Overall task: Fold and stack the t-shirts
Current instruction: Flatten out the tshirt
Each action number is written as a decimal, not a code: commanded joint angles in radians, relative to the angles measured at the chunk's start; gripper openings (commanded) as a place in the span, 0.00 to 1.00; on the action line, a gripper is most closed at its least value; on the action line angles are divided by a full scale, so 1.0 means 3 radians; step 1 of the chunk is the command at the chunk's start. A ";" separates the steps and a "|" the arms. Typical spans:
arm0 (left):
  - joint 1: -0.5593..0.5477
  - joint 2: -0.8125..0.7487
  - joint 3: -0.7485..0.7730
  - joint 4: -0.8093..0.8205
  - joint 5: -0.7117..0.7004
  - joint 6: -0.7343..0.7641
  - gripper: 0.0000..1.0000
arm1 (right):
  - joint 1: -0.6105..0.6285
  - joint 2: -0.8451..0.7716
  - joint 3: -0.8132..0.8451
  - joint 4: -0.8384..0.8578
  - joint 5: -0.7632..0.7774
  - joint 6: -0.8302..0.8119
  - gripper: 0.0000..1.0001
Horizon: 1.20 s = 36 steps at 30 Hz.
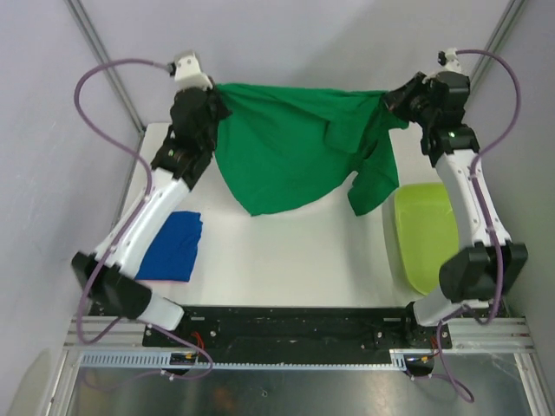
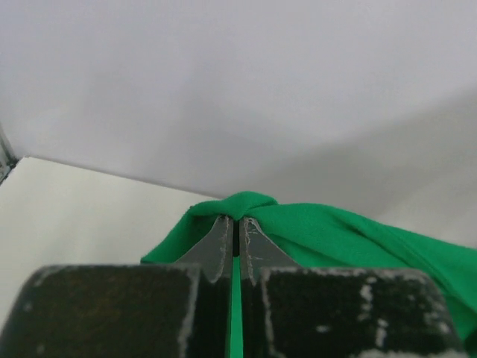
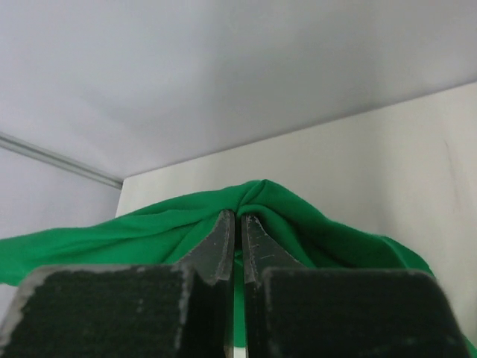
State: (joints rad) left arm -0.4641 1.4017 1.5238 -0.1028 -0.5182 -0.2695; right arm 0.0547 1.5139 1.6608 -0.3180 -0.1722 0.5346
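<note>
I had both hands clamped shut on the green t-shirt [image 1: 286,156], the left gripper [image 1: 215,94] at one end of its top edge and the right gripper [image 1: 392,100] at the other, so its long axis ran straight between them and the body hung beneath, over the table [image 1: 295,260]. The blue t-shirt [image 1: 173,247] lay down and back from my left gripper, the lime tub [image 1: 422,234] beneath the right. I judged the gap between them the spot to lay it.

We see a lime-green plastic tub [image 1: 421,234] at rt edge of a white table [image 1: 295,256], w/ grey walls [image 1: 303,43] behind.
</note>
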 commanded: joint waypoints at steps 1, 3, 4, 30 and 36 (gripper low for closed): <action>0.0316 0.0609 0.0901 0.0044 0.0340 -0.0121 0.00 | -0.0024 0.0531 0.0433 0.0761 -0.0122 0.0131 0.00; 0.0404 0.0934 0.1378 0.0037 0.0451 -0.0131 0.00 | -0.0018 0.0744 0.0751 0.0879 -0.0157 0.0147 0.00; 0.0451 0.1068 0.1616 0.0013 0.0496 -0.0135 0.00 | -0.0008 0.0848 0.0944 0.0908 -0.0165 0.0149 0.00; 0.0655 0.0114 -0.2160 -0.0202 0.0734 -0.1260 0.00 | 0.0381 0.0847 -0.0742 -0.0572 -0.0018 -0.0040 0.73; 0.0658 0.0231 -0.2064 -0.0378 0.0694 -0.1303 0.00 | 0.0798 0.0643 -0.0920 -0.0807 0.0657 0.0064 0.74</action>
State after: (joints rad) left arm -0.2699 1.5055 0.8402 -0.2489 -0.2913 -0.6147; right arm 0.2211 1.8263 1.3933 -0.5335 -0.1577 0.5461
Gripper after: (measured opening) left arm 0.020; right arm 0.741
